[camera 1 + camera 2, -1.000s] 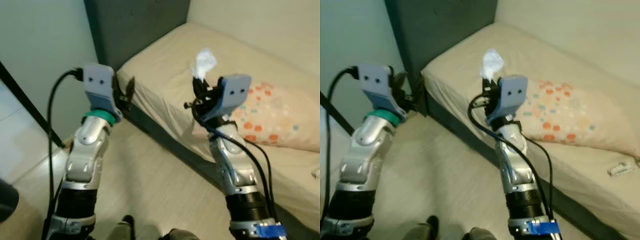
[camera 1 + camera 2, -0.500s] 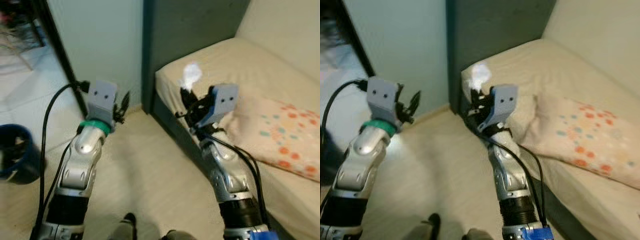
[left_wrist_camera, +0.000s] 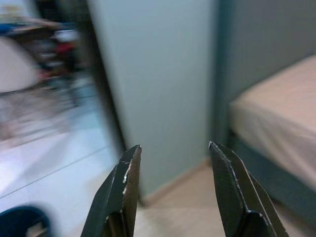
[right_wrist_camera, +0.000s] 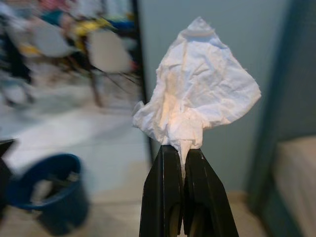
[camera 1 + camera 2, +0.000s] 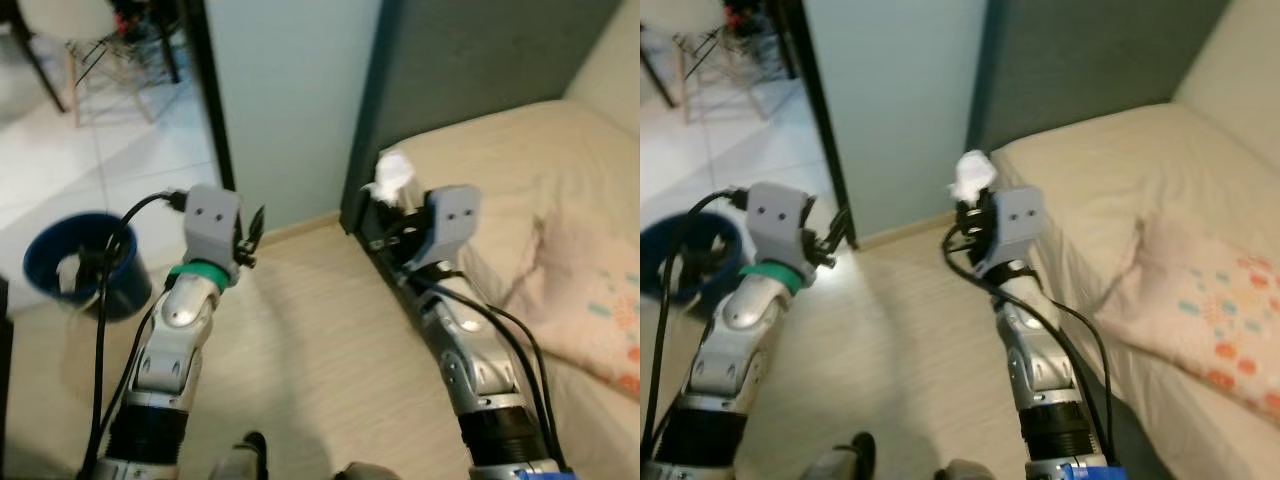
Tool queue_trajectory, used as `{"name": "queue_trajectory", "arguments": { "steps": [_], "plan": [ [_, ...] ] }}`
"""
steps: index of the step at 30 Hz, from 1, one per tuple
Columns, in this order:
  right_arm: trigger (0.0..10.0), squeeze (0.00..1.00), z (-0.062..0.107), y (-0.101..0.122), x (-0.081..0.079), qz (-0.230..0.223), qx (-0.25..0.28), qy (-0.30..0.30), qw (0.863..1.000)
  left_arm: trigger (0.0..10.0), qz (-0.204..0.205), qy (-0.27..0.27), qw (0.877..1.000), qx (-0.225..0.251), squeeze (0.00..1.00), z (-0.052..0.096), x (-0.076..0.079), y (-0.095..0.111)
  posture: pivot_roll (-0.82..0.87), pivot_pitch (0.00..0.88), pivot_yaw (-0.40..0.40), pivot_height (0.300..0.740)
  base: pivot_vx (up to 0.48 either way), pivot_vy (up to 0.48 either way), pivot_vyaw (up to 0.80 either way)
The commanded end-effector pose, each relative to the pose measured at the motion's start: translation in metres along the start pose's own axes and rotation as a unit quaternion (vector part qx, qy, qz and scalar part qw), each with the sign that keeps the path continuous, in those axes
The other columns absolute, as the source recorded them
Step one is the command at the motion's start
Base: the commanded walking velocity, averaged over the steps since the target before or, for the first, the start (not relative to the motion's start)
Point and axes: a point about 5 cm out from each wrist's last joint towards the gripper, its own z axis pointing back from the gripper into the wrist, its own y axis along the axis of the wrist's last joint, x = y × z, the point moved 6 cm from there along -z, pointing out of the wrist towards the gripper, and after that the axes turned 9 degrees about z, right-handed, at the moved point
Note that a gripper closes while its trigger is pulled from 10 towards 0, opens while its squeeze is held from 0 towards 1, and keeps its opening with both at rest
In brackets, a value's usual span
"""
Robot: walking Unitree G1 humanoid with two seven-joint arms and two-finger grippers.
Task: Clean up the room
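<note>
One tissue [image 4: 196, 98] in right hand [image 4: 180, 158].

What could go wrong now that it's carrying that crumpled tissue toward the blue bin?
The right end effector pinches only a bottom corner of the tissue, so it could slip out while the robot moves. The blue bin sits off to the robot's left, on the near side of the doorway, so the tissue might be dropped short onto the floor. The left arm's cable hangs loose and could snag.

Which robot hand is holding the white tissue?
The right gripper. Its two black fingers are pinched shut on the crumpled white tissue, while the left gripper has its fingers spread open with nothing between them.
</note>
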Motion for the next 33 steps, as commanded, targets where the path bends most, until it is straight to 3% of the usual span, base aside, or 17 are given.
{"name": "queue_trajectory", "arguments": {
  "steps": [1,33],
  "plan": [
    [10.0,0.0,0.0051,-0.011,0.0031,0.006,-0.019,-0.005,1.0,10.0,0.0,-0.003,1.0,-0.011,0.0,0.002,0.0029,-0.0083,-0.02,0.022,-0.028,0.74,0.0,0.0,0.74],
    [10.0,0.0,0.0022,-0.0088,0.0064,0.005,-0.011,-0.019,1.0,10.0,-0.013,-0.001,1.0,-0.011,0.0,0.0009,-0.0052,-0.0064,-0.01,0.021,-0.001,0.74,0.0,0.0,0.74]
  ]
}}
